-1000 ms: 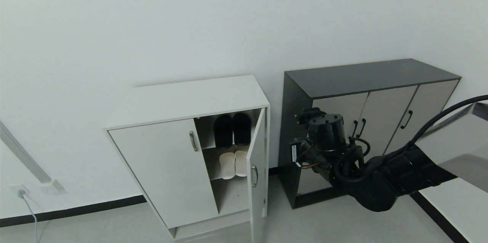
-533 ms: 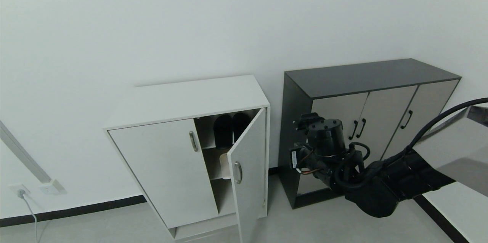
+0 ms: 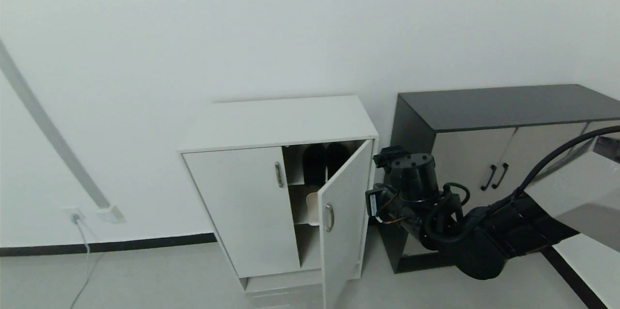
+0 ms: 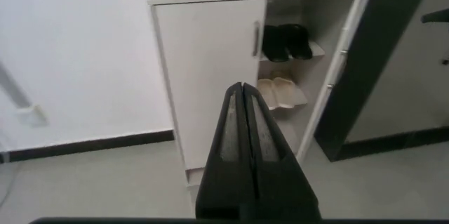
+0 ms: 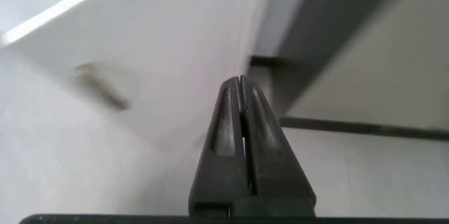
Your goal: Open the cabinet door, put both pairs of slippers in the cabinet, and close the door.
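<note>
- The left gripper (image 4: 242, 88) has its fingers pressed together on nothing. It is held back from the white cabinet (image 3: 281, 122) and aimed at its front.
- The right gripper (image 5: 242, 82) is likewise pinched closed and empty, just beside the outer face of the right door (image 3: 344, 212). I cannot tell whether it touches.
- Change: earlier the right door stood open at about a right angle. It now hangs about half-closed, and the right arm has come in after it, so this looks like a push with closed fingers. The head camera has also turned, so the cabinet's shift toward the middle is not a move of its own.
- Judged from this, closing is the only step left, and the door needs pushing the rest of the way flush.
- Doors on the white cabinet: two, each with one handle (image 3: 329, 217). The left door (image 3: 242, 207) is closed.
- Slippers: two pairs, four in all, both inside. The black pair (image 4: 287, 41) is on the upper shelf and the beige pair (image 4: 280, 92) on the shelf below.
- Beyond and to the right is one dark cabinet (image 3: 499, 105), doors closed, with two handles in view.
- One socket (image 3: 75, 214) is on the wall to the left.
</note>
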Controlling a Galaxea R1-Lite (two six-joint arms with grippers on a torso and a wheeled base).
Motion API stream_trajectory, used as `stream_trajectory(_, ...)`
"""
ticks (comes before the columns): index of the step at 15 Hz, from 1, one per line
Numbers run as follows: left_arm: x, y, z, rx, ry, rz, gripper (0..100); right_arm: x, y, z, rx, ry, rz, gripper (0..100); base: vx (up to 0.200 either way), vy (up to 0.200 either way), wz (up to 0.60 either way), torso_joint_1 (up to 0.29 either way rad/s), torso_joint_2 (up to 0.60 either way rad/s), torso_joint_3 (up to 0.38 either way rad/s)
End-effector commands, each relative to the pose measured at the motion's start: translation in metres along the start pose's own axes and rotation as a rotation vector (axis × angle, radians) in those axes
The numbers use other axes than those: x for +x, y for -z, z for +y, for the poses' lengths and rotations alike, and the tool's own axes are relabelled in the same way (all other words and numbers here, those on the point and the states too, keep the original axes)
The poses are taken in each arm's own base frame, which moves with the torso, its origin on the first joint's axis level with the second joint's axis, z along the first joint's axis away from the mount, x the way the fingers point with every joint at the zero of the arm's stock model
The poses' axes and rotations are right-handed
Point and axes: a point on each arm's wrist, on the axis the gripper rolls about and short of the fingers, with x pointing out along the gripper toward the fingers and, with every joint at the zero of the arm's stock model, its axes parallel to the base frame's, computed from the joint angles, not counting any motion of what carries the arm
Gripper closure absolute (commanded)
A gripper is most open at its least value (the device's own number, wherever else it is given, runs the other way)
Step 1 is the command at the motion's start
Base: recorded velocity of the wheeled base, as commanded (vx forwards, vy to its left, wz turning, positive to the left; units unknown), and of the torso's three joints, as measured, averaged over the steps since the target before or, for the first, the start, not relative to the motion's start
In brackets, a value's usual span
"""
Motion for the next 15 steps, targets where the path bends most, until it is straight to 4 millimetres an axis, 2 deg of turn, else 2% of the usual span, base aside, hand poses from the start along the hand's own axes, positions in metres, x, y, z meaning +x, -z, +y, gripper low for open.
stream_trajectory(1, 0.0, 0.0, 0.0, 0.001, -0.001, 0.002, 100, 0.0, 0.004, -0.001, -0.006, 0.001, 0.014, 100, 0.0, 0.0, 0.0, 0.0, 0.0, 0.0)
stream_trajectory(6, 0.0, 0.0, 0.0, -0.001, -0.001, 0.002, 100, 0.0, 0.001, -0.006, -0.02, 0.004, -0.018, 100, 0.0, 0.0, 0.0, 0.0, 0.0, 0.0)
stream_trajectory(10, 0.0, 0.0, 0.0, 0.001, -0.001, 0.002, 100, -0.014, 0.002, -0.012, -0.05, 0.004, -0.035, 100, 0.0, 0.0, 0.0, 0.0, 0.0, 0.0)
stream_trajectory(13, 0.0, 0.0, 0.0, 0.001, 0.001, 0.002, 100, -0.038, 0.02, -0.025, -0.076, 0.007, 0.029, 100, 0.2, 0.0, 0.0, 0.005, 0.0, 0.002)
stream_trajectory(15, 0.0, 0.0, 0.0, 0.001, -0.001, 0.001, 100, -0.045, 0.025, -0.029, -0.073, 0.006, 0.028, 100, 0.2, 0.0, 0.0, -0.005, 0.0, 0.002)
